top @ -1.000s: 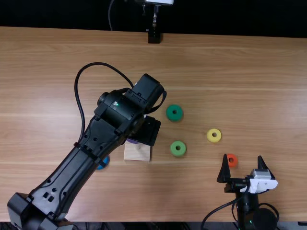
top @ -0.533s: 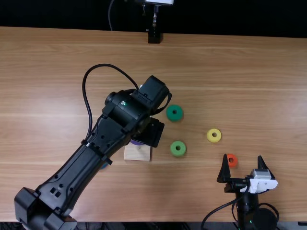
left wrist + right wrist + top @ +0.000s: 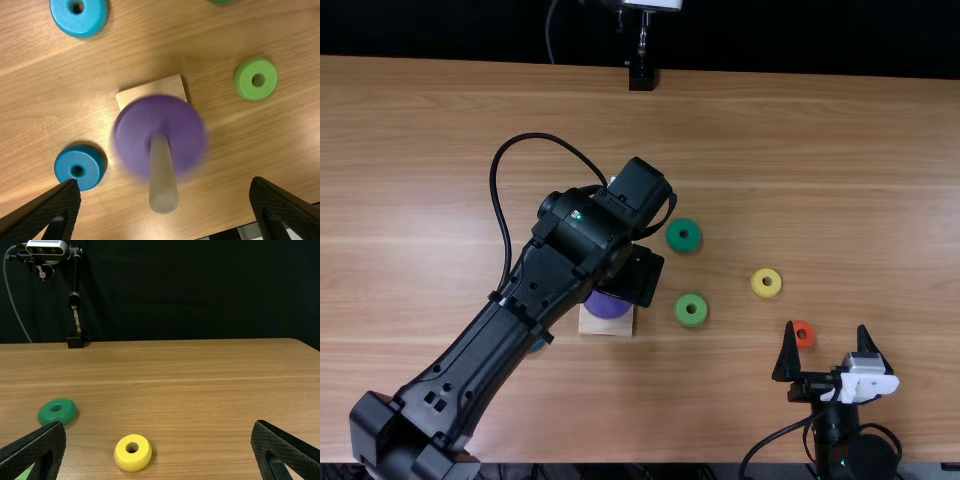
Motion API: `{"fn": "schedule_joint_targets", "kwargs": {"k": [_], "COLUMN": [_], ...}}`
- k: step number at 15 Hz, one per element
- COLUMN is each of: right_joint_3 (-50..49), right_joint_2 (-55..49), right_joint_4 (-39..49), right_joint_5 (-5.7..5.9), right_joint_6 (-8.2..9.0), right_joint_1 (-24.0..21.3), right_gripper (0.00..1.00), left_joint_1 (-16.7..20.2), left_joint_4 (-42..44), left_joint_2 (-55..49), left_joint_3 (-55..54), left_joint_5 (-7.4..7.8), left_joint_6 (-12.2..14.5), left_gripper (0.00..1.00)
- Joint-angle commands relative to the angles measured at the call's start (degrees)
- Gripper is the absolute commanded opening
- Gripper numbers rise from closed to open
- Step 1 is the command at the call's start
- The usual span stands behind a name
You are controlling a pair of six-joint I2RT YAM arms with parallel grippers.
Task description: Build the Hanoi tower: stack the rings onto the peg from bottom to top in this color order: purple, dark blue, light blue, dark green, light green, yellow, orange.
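A yellow ring (image 3: 132, 453) and a dark green ring (image 3: 57, 411) lie apart on the wooden table (image 3: 200, 390).

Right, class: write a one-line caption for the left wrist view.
Purple ring around the peg, light blue ring, dark blue ring and light green ring nearby.

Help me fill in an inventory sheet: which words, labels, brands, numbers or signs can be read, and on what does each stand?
None: no text can be read anywhere.
The smooth yellow ring and smooth light green ring look unmarked; the silver camera bar bears no legible print.
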Motion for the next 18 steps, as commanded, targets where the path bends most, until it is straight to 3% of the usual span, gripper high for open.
{"fn": "schedule_joint_targets", "kwargs": {"k": [1, 4, 5, 7, 8, 11, 13, 16, 18], "right_joint_3": [-0.5, -0.5, -0.5, -0.5, -0.5, -0.5, -0.6, -0.5, -0.5], "right_joint_2": [-0.1, -0.1, -0.1, -0.1, -0.1, -0.1, -0.1, -0.1, -0.1], "right_joint_4": [0.2, 0.2, 0.2, 0.2, 0.2, 0.2, 0.2, 0.2, 0.2], "right_joint_5": [0.13, 0.13, 0.13, 0.13, 0.13, 0.13, 0.13, 0.13, 0.13], "right_joint_6": [0.22, 0.22, 0.22, 0.22, 0.22, 0.22, 0.22, 0.22, 0.22], "right_joint_1": [-0.4, -0.4, -0.4, -0.4, -0.4, -0.4, -0.4, -0.4, -0.4], "right_gripper": [1.0, 1.0, 1.0, 1.0, 1.0, 1.0, 1.0, 1.0, 1.0], "left_joint_1": [0.5, 1.6, 2.6, 4.6, 6.2, 12.1, 15.4, 17.5, 17.6], "left_joint_4": [0.3, 0.6, 0.6, 0.6, 0.7, 0.8, 5.9, 22.1, 32.4], "left_joint_2": [-0.2, -0.3, -0.3, -0.6, -2.2, -5.9, -10.3, -18.0, -21.0], "left_joint_3": [-0.2, 0.5, 2.5, 5.0, 5.1, 3.0, -6.3, -24.4, -34.3], "left_joint_5": [-0.1, -0.41, -1.89, -7.38, -8.75, -8.85, -8.54, -7.9, -7.27], "left_joint_6": [-1.4, -1.2, -1.1, -0.9, -0.8, -0.5, 0.0, 7.9, 10.1], "left_gripper": [1.0, 1.0, 1.0, 1.0, 1.0, 1.0, 1.0, 1.0, 1.0]}}
